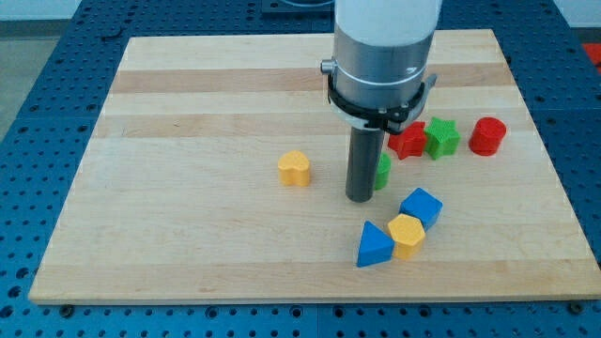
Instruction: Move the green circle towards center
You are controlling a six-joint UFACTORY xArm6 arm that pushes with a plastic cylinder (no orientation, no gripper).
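Single view of the wooden board (188, 235) with the arm's pale cylindrical housing descending from the view's top and ending in a dark rod. There is no claw on this rig, so no wide, narrow or holding state applies; the rod ends in my tip (360, 198), which rests on the board just to the view's left of the green circle (382, 171). That block is largely hidden behind the rod, only a green sliver showing at the rod's right edge, so contact between them appears likely but cannot be confirmed. The green circle already lies close to the board's middle, slightly to the view's right of it. To finish the step well, the tip would best go round to the block's right-hand side and push it gently leftward in a short straight stroke; pushing from the present side would likely send it away from centre. Neighbours constrain that approach: a red star-like block (408, 141) and a green star (442, 137) stand just beyond toward the view's upper right, a red cylinder (487, 136) farther right. Below lie a blue block (421, 206), a yellow hexagon (407, 234) and a blue triangle (374, 246), clustered and touching. A yellow heart (294, 168) sits apart to the left. Open room lies between it and the rod; all edges are distant.
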